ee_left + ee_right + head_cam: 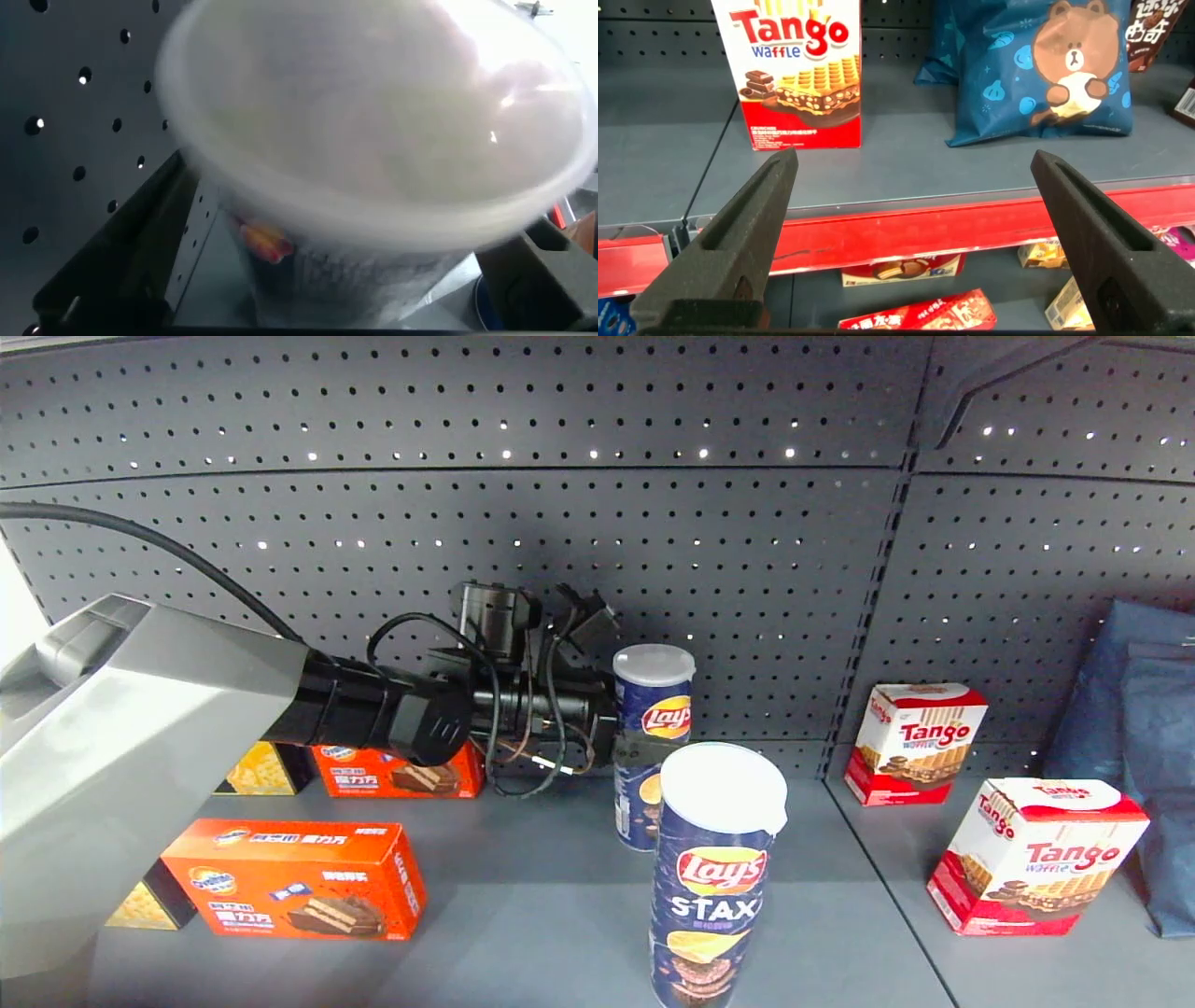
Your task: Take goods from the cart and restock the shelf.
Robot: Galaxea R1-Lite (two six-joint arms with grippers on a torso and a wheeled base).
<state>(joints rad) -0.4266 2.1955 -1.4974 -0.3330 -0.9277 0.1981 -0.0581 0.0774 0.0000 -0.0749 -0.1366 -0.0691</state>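
The left end effector [651,745] reaches in from the robot's left and is open around the middle of a chip can [653,702]. The can is upright, its long axis vertical, and its base appears to rest on the shelf [523,905] close to the pegboard wall [597,551]. A second chip can [714,882] stands upright just in front, slightly to the right, and would crowd any forward pull. Orange boxes [294,879] lie under and beside the arm. Wafer boxes [1032,854] and blue bags [1158,737] sit well to the right. The right end effector [915,168] is wide open, holds nothing, and faces another wafer box [789,70].
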